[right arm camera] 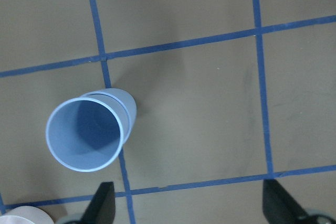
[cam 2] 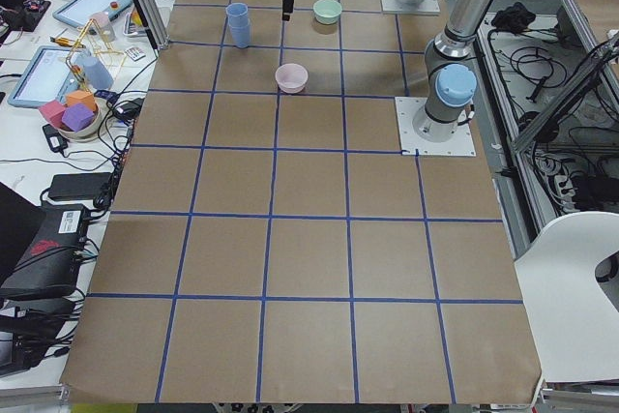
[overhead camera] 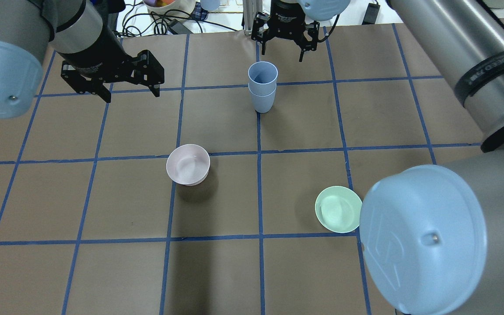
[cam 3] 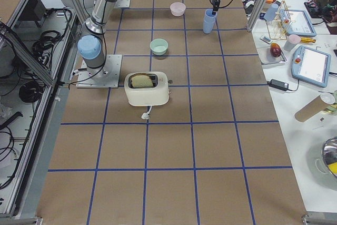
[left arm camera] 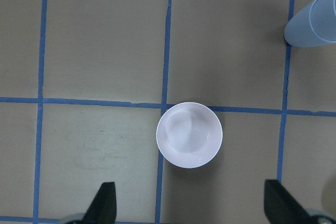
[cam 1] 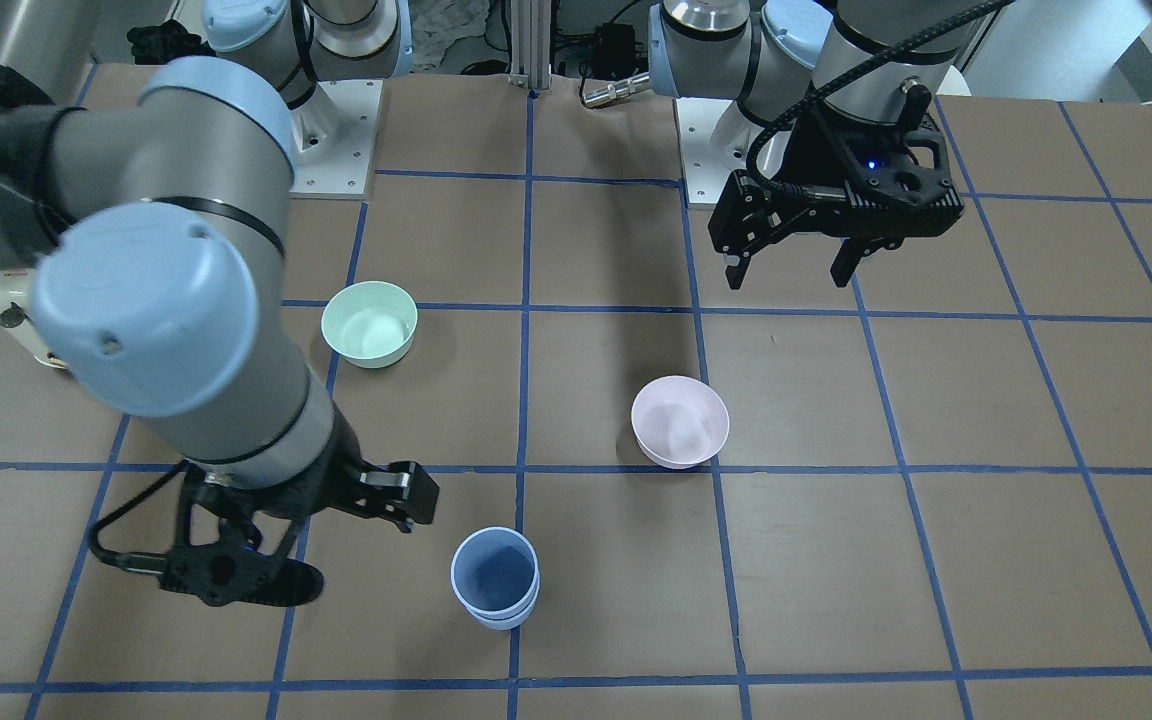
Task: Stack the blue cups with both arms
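Note:
The two blue cups (overhead camera: 262, 86) stand nested in one upright stack on the table's far middle, on a blue tape line. They also show in the front view (cam 1: 495, 578) and the right wrist view (right arm camera: 89, 132). My right gripper (overhead camera: 282, 53) is open and empty, raised just beyond the stack (cam 1: 346, 545). My left gripper (overhead camera: 132, 93) is open and empty, raised well to the left of the stack (cam 1: 789, 278). In the left wrist view the stack (left arm camera: 315, 19) sits at the top right corner.
A pale pink bowl (overhead camera: 188, 164) stands upright near the middle, below my left gripper in its wrist view (left arm camera: 189, 135). A mint-green bowl (overhead camera: 338, 208) stands near my right arm's base. A white toaster (cam 3: 147, 88) stands on the robot's right side.

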{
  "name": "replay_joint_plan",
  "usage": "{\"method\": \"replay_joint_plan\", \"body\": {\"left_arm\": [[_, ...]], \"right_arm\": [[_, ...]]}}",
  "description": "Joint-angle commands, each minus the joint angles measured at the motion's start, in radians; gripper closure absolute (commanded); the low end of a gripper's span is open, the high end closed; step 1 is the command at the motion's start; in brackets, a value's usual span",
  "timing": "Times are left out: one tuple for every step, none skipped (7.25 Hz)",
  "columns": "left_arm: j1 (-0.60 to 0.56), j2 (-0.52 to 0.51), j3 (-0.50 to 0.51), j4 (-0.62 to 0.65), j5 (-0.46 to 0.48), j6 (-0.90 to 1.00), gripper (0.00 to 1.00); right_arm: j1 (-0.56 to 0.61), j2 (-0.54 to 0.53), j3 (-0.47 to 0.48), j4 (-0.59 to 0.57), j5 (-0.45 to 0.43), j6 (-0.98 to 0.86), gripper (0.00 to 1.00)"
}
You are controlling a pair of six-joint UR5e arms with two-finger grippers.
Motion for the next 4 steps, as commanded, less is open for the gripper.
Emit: {"method": "replay_joint_plan", "body": {"left_arm": [[0.0, 0.0, 0.0, -0.002, 0.001, 0.0, 0.0], [0.0, 0.002, -0.001, -0.002, 0.001, 0.0, 0.0], [0.0, 0.002, -0.001, -0.002, 0.001, 0.0, 0.0], [0.0, 0.002, -0.001, -0.002, 0.001, 0.0, 0.0]], "right_arm": [[-0.075, -0.125, 0.098, 0.089, -0.006, -0.146, 0.0], [-0.08, -0.196, 0.182, 0.089, -0.029, -0.157, 0.0], [-0.085, -0.266, 0.276, 0.087, -0.037, -0.16, 0.0], [-0.086, -0.329, 0.354, 0.069, -0.04, -0.144, 0.0]]}}
